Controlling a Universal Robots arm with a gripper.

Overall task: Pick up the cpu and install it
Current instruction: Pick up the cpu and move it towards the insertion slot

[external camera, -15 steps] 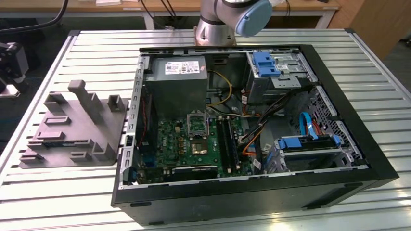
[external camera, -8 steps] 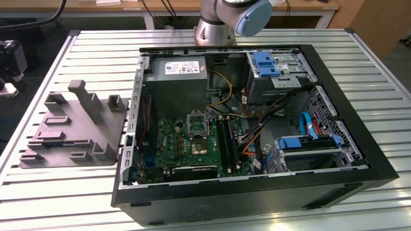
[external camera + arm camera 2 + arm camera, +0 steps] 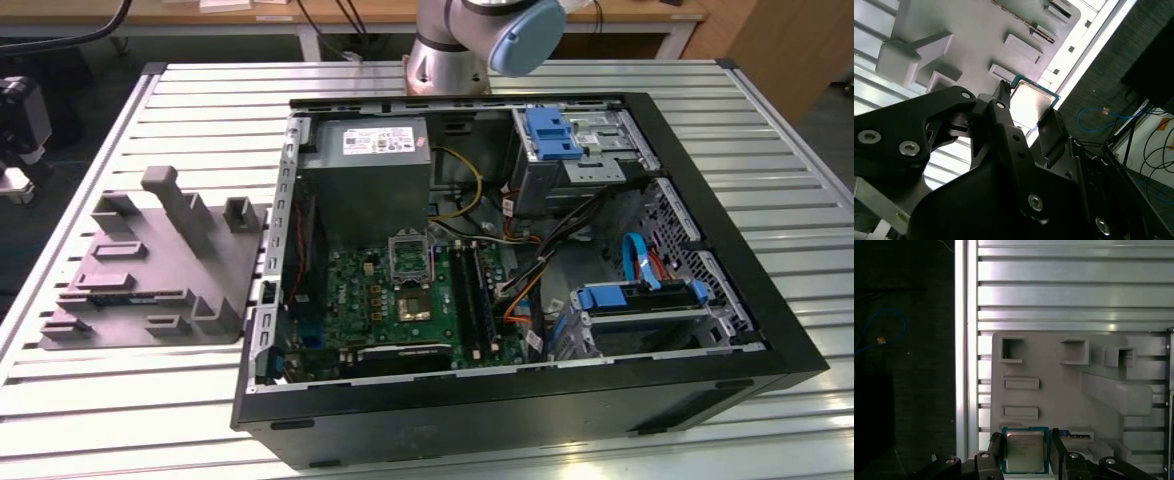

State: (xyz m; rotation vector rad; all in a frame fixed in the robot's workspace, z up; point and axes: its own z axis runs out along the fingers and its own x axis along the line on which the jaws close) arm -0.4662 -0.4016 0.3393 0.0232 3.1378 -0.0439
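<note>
First wrist view: you have the cpu (image 3: 1026,454) clamped between the gripper's (image 3: 1026,441) two black fingers (image 3: 995,445), one on each of two opposite edges, its silvery top facing the camera. It hangs clear above the grey plastic tray (image 3: 1054,390), whose recesses and upright posts lie beneath it. In the second wrist view the cpu (image 3: 1030,102) sits in the same pinch.

In the exterior view the tray (image 3: 134,270) lies at nine o'clock of the open computer case (image 3: 534,420), just beside its wall, on the slatted aluminium table (image 3: 160,400). Bare slats run on toward six o'clock. Inside the case, the green motherboard (image 3: 400,300) carries the socket (image 3: 414,298), hemmed in by the power supply (image 3: 367,170) at twelve o'clock and cables (image 3: 534,260) at three. The arm's base (image 3: 461,40) stands at the case's twelve o'clock and rises out of frame.
</note>
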